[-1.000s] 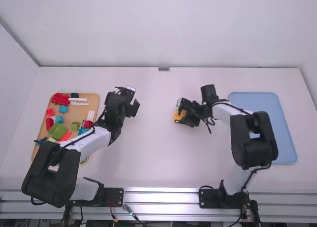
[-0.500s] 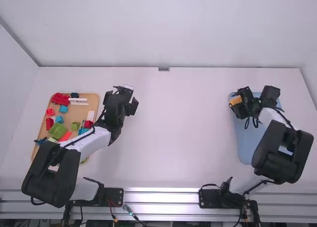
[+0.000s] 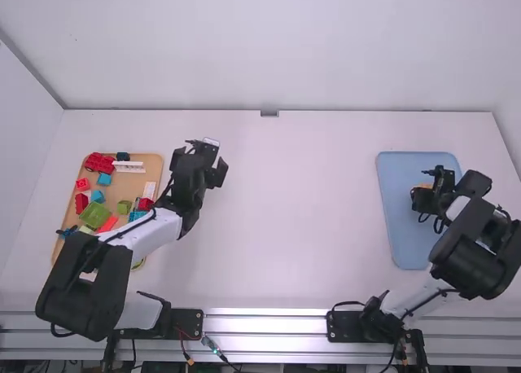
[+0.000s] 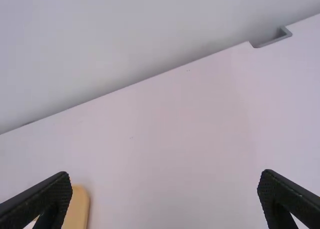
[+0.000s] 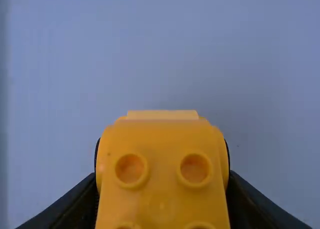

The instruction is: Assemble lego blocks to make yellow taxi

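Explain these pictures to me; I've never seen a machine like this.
The machine is two robot arms at a white table, each ending in a two-finger gripper. The high view looks down from above and behind the arms; each wrist view comes from a camera on that arm, its own fingers at the bottom edge.

On the left side is a tan tray of loose blocks, such as a red car-shaped piece and a green block. On the right is a blue tray.

The left gripper is open and empty, over the table near the tan tray. The right gripper holds a yellow block piece, round studs showing, over the blue tray. Whether it touches the tray, I can't tell.
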Robot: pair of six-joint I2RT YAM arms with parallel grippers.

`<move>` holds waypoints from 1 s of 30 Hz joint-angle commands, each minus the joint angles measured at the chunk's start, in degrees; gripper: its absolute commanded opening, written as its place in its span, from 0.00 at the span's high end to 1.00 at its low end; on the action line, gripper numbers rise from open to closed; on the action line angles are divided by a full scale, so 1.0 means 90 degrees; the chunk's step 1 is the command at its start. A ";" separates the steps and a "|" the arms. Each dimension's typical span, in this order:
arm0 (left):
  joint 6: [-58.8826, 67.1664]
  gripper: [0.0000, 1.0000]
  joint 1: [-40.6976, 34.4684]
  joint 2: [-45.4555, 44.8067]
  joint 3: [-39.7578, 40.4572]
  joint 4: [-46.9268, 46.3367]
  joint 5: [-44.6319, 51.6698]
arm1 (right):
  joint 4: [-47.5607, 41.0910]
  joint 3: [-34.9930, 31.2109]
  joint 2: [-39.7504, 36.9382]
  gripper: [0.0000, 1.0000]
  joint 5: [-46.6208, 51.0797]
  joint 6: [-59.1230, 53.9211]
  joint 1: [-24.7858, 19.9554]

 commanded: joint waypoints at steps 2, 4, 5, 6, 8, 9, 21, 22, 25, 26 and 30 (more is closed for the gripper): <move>-0.0044 0.01 0.0049 -0.0114 -0.0083 0.0017 0.0204 | -0.0022 -0.0010 0.0121 0.09 0.0019 0.0080 0.0044; -0.0041 0.01 0.0049 -0.0114 -0.0073 0.0024 0.0197 | -0.0049 -0.0007 0.0092 0.01 0.0175 0.0163 0.0058; -0.0041 0.01 0.0049 -0.0114 -0.0039 0.0002 0.0194 | -0.0078 0.0036 0.0034 0.01 0.0454 0.0478 0.0078; -0.0041 0.01 0.0049 -0.0114 -0.0036 -0.0002 0.0194 | -0.0092 0.0044 0.0027 0.01 0.0476 0.0520 0.0083; -0.0041 0.01 0.0049 -0.0114 0.0100 -0.0202 0.0197 | -0.0503 0.0231 -0.0182 0.01 0.0748 0.0850 0.0211; -0.0041 0.01 0.0049 -0.0117 0.0182 -0.0352 0.0199 | -0.0719 0.0321 -0.0282 0.01 0.0840 0.0933 0.0279; -0.0066 0.01 0.0046 -0.0163 0.2511 -0.4005 0.1358 | -0.2657 0.1443 -0.2178 0.01 0.1430 0.1076 0.2096; -0.0066 0.01 0.0046 -0.0163 0.2628 -0.4146 0.1418 | -0.2693 0.1477 -0.2266 0.01 0.1428 0.1073 0.2200; -0.0066 0.01 0.0041 -0.0163 0.3079 -0.4624 0.1681 | -0.2778 0.1596 -0.2616 0.01 0.1430 0.1078 0.2662; -0.0068 0.01 0.0044 -0.0163 0.3364 -0.4930 0.1865 | -0.2754 0.1630 -0.2871 0.01 0.1426 0.1076 0.3014; -0.0068 0.01 0.0041 -0.0163 0.3966 -0.5508 0.2191 | -0.2637 0.1627 -0.3500 0.01 0.1428 0.1076 0.3866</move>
